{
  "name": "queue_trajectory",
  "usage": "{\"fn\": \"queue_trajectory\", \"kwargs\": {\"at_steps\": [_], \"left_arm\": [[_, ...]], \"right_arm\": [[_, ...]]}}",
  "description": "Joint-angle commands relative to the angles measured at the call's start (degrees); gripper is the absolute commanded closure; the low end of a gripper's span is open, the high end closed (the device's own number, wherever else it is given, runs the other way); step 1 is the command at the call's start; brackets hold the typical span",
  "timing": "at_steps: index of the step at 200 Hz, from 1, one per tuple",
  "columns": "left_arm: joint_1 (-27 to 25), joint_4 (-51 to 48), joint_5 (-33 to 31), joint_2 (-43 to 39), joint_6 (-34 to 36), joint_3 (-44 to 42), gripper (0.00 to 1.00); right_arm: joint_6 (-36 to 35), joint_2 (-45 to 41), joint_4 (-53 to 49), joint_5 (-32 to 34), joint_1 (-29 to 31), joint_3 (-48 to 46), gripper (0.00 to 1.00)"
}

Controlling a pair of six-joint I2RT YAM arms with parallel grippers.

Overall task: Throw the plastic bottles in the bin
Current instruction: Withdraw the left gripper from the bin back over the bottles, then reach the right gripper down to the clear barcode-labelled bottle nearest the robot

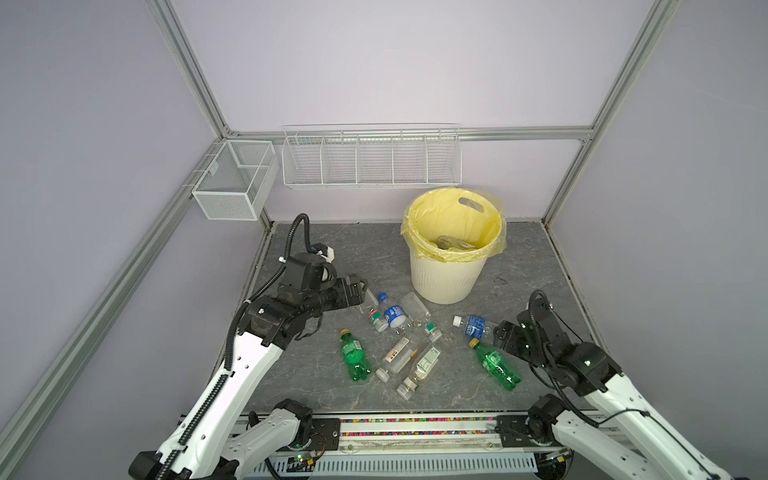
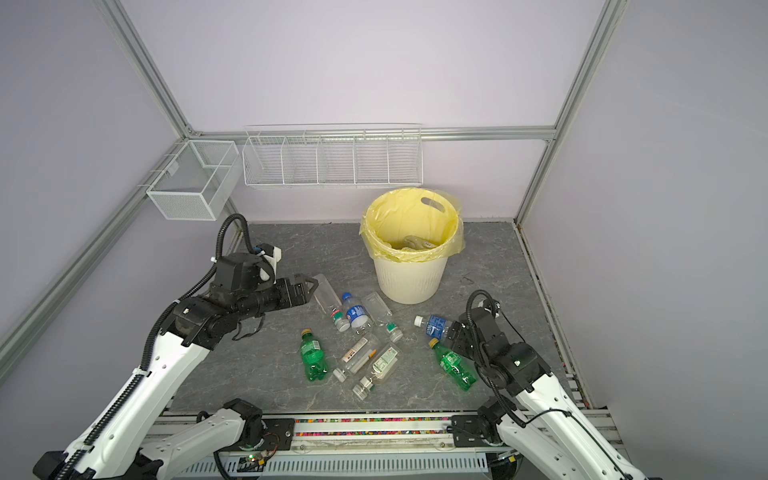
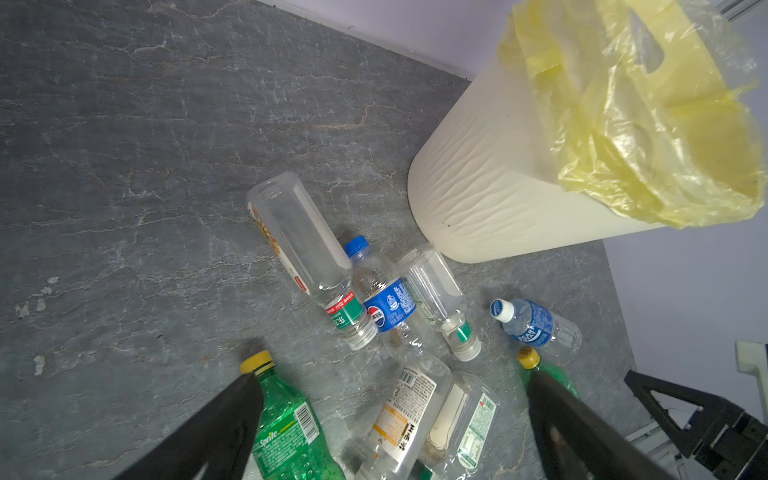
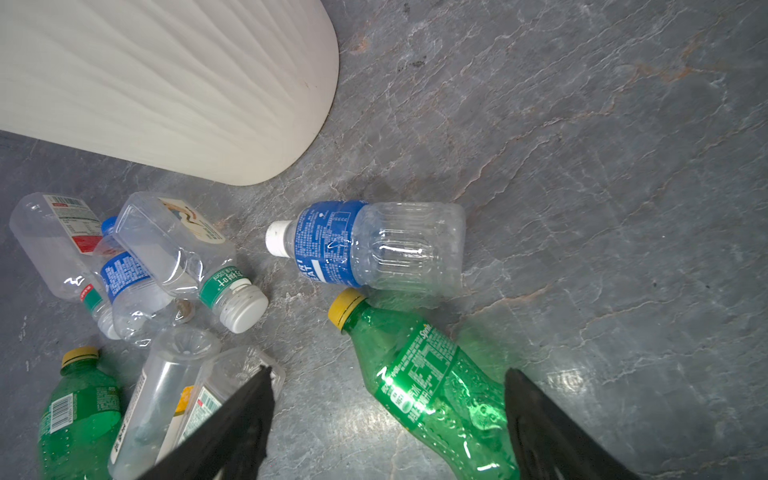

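Presently, the left end effector point(image 1: 360, 296) is hovering with its jaws spread wide and gripping nothing, just beside a clear bottle point(image 1: 370, 300) at the edge of the cluster. The right end effector point(image 4: 388, 370) is likewise hanging open and empty over a green bottle point(image 4: 432, 382) and a white-capped bottle point(image 4: 365, 245). Eight plastic bottles point(image 1: 399, 353) are lying on the grey surface point(image 1: 332, 249) in front of the bin point(image 1: 446, 282), which is standing upright near the rear wall. Something more is resting inside its yellow liner point(image 1: 415, 232).

Eight plastic bottles point(image 2: 357, 357) loose on the tabletop point(image 2: 257, 374) near the bin point(image 2: 409, 278)
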Motion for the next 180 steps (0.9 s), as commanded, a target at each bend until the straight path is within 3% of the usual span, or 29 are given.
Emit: {"fn": "queue_trajectory", "kwargs": {"at_steps": [1, 46, 98, 121, 180], "left_arm": [[0.4, -4.4, 1.0, -1.1, 3.4, -2.2, 0.01], [0.4, -4.4, 1.2, -3.2, 5.0, -5.3, 0.01], [0.4, -4.5, -4.8, -5.3, 3.1, -10.2, 0.01], [0.4, -1.7, -7.3, -7.2, 2.3, -14.3, 0.01], [0.4, -1.7, -9.8, -0.9, 4.3, -10.1, 0.01]], "right_arm": [[5.6, 3.3, 2.9, 1.6, 4.5, 2.3, 0.12], [12.7, 6.9, 3.3, 7.8, 16.2, 3.5, 0.12], [14.7, 9.5, 2.1, 9.2, 21.3, 3.8, 0.12], [18.7, 11.9, 3.2, 9.6, 24.7, 3.3, 0.12], [30.7, 18.6, 3.7, 15.0, 34.0, 5.7, 0.12]]}}
